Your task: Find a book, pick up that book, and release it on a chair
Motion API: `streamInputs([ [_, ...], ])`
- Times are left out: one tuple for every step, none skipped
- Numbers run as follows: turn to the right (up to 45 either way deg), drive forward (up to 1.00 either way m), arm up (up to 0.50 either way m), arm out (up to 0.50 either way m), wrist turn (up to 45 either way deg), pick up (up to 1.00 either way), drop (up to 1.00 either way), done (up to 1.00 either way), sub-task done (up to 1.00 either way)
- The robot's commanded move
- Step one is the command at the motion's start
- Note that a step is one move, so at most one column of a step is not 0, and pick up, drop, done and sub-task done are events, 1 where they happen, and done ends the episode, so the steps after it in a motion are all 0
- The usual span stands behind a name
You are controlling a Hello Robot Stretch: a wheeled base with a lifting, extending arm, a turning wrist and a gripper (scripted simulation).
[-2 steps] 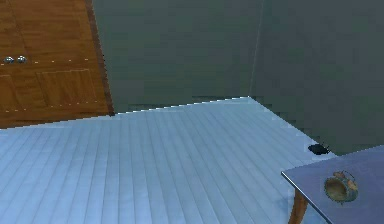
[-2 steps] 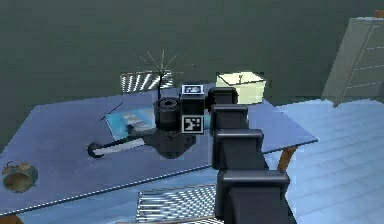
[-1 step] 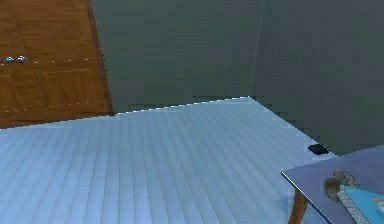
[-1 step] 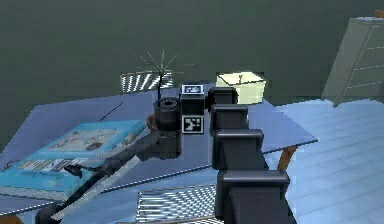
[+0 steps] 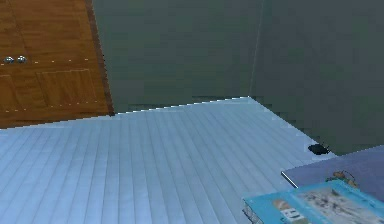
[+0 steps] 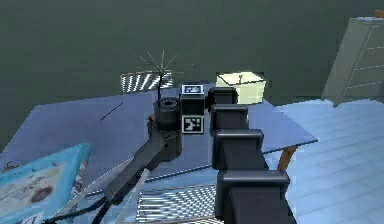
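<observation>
1. book point(image 6: 38, 180): light-blue cover w/ a pale picture on it, by a blue table point(image 6: 70, 120), at the arm side view's lower left
2. fwd view: book is at bottom right, at a table corner that juts in from the right edge
3. arm point(image 6: 245, 165): dark square bar rising from the bottom edge, out over the tabletop; white marker squares point(image 6: 191, 124) at its far end
4. gripper point(image 6: 125, 180): dark body left of the markers, fingers slant down-left toward the book; tabletop lies behind them; can't tell whether it holds anything
5. fingers touching book or table: can't tell
6. farther out on the table: pale yellow box point(image 6: 240, 84) just past the markers; left of it a striped item point(image 6: 138, 82) w/ thin spiky strands above, too small to name
7. table leg point(image 6: 288, 158), orange-brown, under the table's right corner
8. white cabinet point(image 6: 362, 58) at the arm side view's upper right, against a dark grey-green wall point(image 6: 80, 45)
9. fwd view: pale striped floor point(image 5: 150, 160); wooden door point(image 5: 50, 60) upper left w/ knobs; small black object point(image 5: 318, 149) low by the right-hand wall, just past the table
</observation>
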Motion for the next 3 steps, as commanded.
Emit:
streamInputs([
  [0.0, 0.0, 0.0, -0.16, 0.0, 0.0, 0.0, 0.0, 0.0],
  [36.0, 0.0, 0.0, 0.0, 0.0, 0.0, 0.0, 0.0, 0.0],
  [3.0, 0.0, 0.0, 0.0, 0.0, 0.0, 0.0, 0.0, 0.0],
])
